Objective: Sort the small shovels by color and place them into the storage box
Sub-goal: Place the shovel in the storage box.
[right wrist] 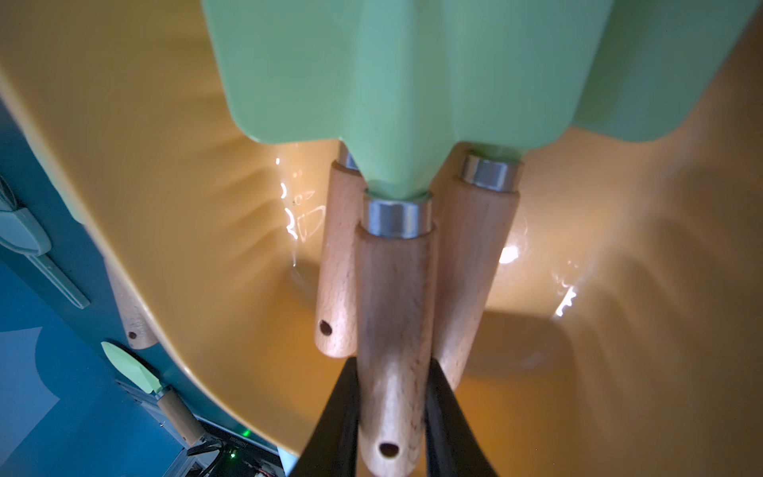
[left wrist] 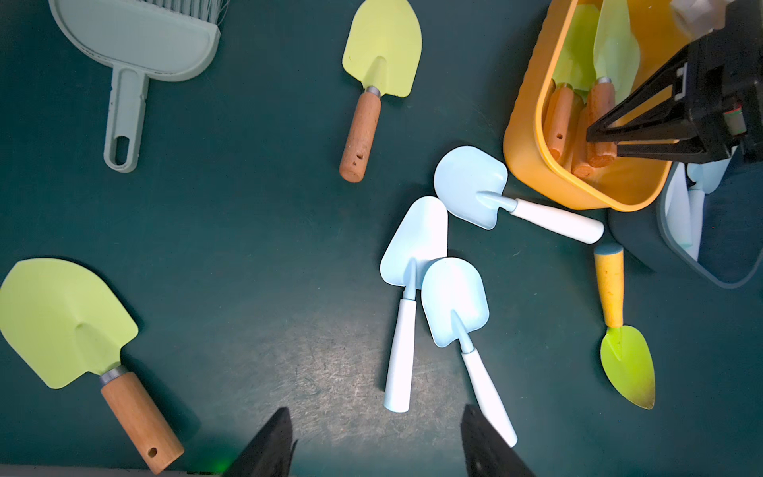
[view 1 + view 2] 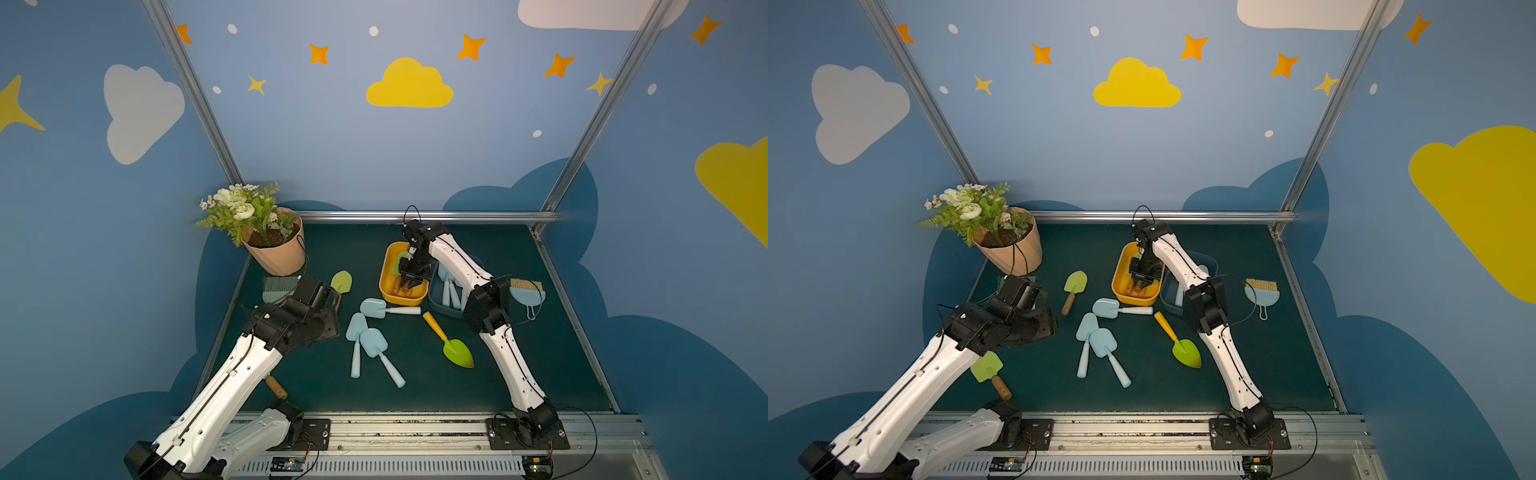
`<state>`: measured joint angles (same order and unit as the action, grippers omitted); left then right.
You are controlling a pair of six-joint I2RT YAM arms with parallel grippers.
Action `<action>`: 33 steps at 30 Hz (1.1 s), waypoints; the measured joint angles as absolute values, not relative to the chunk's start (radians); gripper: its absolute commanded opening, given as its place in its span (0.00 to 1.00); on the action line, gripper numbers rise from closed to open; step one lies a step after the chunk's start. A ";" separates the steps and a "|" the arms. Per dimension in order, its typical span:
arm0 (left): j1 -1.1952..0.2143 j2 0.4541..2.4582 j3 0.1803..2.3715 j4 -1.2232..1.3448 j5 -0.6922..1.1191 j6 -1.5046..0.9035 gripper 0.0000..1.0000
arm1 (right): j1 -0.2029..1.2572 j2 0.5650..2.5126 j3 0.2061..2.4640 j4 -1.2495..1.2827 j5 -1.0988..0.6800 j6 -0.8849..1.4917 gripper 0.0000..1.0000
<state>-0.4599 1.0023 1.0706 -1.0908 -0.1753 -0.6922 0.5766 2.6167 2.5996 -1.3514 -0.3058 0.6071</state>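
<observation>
right claw (image 1: 392,396) is clenched on the butt of a shovel with lime-green blade and brown wooden handle (image 1: 394,297). it's low inside the glossy yellow plastic box (image 3: 384,276), over two matching green shovels (image 1: 336,268) lying there side by side. can't tell if it touches them yet

left claw (image 2: 375,415) is released and empty, hovering above the dark green mat (image 2: 247,247) near the three light-blue plastic shovels with pale handles (image 3: 374,308)

to be sorted, I'd say: those three blues, two more green wood-handled shovels (image 3: 1075,284) on the left arm's side, and a pointed green trowel with orange handle (image 3: 456,353). grey-blue box (image 3: 435,305) next to the yellow one already holds blue shovels (image 3: 446,286)

for the drop: lay the handle parallel to the two under it and let go low so it can't bounce over the rim. then lift the fingers straight up, clear of the near wall

grey-green bristled brush (image 3: 278,289) and light-blue brush with tan bristles (image 3: 527,293) aren't shovels, leave them

writing: none readable on shovels, boxes or arms; walls show only painted clouds and stars
</observation>
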 measured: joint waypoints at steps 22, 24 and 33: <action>-0.460 0.986 1.068 -1.091 -0.172 -0.693 0.58 | 0.586 2.622 2.600 -1.350 -0.303 0.621 0.19; -0.460 0.983 1.068 -1.091 -0.172 -0.693 0.58 | 0.588 2.622 2.600 -1.350 -0.303 0.622 0.20; -0.460 0.970 1.068 -1.092 -0.172 -0.693 0.59 | 0.588 2.624 2.600 -1.349 -0.304 0.627 0.27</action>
<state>-0.4599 0.9699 1.0679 -1.0916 -0.1719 -0.6926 0.5880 2.6236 2.5996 -1.3495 -0.3038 0.6270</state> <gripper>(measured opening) 0.583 0.258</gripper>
